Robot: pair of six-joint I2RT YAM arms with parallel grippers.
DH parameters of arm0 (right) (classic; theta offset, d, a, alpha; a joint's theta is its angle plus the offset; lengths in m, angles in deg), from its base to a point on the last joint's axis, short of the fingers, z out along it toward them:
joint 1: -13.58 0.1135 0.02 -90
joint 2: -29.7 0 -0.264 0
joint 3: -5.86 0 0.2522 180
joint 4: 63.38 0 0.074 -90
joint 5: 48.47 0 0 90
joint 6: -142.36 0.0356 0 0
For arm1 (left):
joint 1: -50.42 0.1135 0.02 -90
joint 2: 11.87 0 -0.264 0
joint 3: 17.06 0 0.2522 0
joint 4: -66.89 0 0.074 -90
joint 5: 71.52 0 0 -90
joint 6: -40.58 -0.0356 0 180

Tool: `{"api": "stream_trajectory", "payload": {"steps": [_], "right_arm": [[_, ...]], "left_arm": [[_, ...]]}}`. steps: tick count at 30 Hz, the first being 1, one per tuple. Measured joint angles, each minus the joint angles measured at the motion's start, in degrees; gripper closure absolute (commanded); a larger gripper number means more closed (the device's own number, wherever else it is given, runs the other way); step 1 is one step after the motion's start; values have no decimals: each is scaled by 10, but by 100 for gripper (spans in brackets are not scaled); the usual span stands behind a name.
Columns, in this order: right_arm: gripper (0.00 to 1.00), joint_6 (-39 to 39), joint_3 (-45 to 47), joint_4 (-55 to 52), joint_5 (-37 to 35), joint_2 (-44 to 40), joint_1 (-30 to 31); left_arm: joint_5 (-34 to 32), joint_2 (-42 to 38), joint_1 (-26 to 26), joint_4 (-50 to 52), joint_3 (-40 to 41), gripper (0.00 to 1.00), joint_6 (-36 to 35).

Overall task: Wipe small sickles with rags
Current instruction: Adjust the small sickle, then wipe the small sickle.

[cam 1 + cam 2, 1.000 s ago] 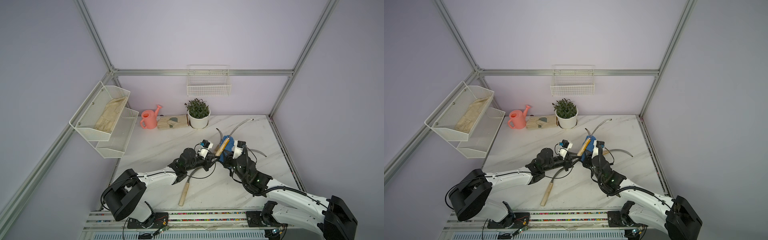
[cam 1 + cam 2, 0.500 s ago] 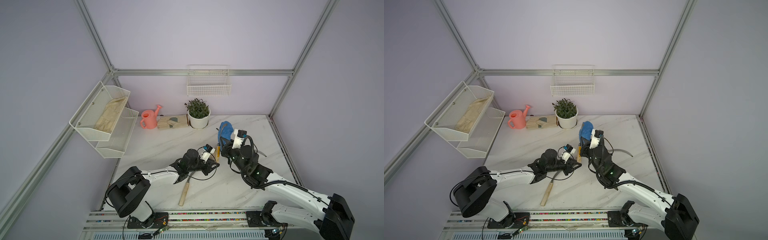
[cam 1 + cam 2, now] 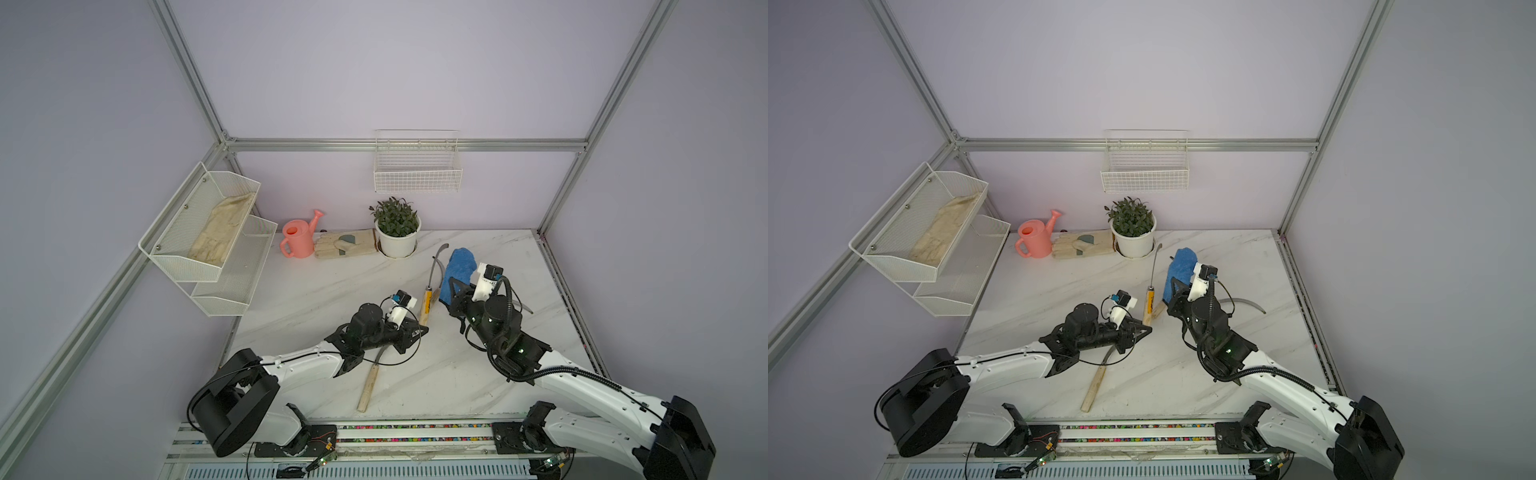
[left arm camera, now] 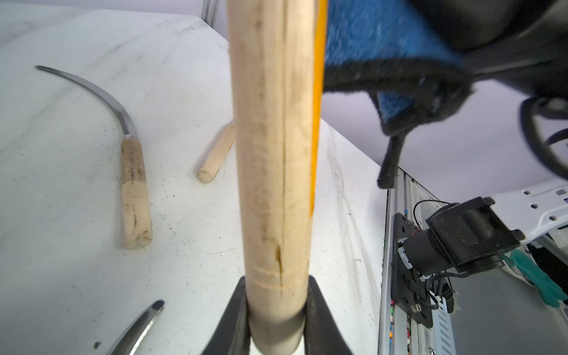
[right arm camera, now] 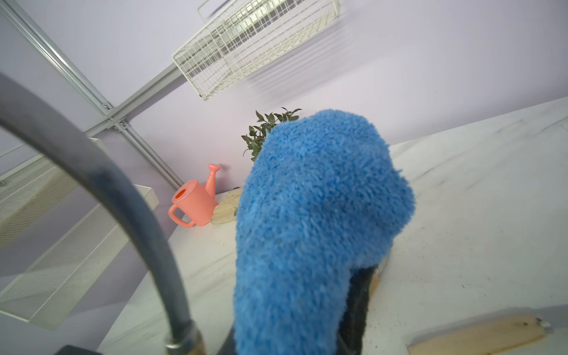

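In both top views the left gripper (image 3: 419,329) clamps the butt of a small sickle (image 3: 427,302), standing it above the table (image 3: 332,291), while the right gripper (image 3: 454,293), closed on the blue rag (image 3: 458,270), holds it just beside the blade (image 3: 434,266). The left wrist view shows jaws tight on the pale handle (image 4: 273,184), other sickles (image 4: 132,184) lying on the table. In the right wrist view rag (image 5: 313,230) and blade (image 5: 101,184) sit side by side; a good wipe probably means pressing the cloth flat and drawing from ferrule to tip.
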Motion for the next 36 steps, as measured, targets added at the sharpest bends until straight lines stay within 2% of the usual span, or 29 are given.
{"api": "stream_trajectory", "payload": {"steps": [3,7,16,23,36], "right_arm": [[100,17,12,-10,9,1,-5],[100,42,22,-2,65,34,0],[100,82,69,91,185,162,107],[100,96,96,200,260,162,119],[100,119,142,246,293,116,119]], "left_arm": [[-28,-50,9,-11,24,100,3],[-57,-108,12,-32,59,100,6],[-92,-137,12,-47,84,100,5],[-94,-137,12,-53,87,100,5],[-82,-137,12,-71,87,100,5]]}}
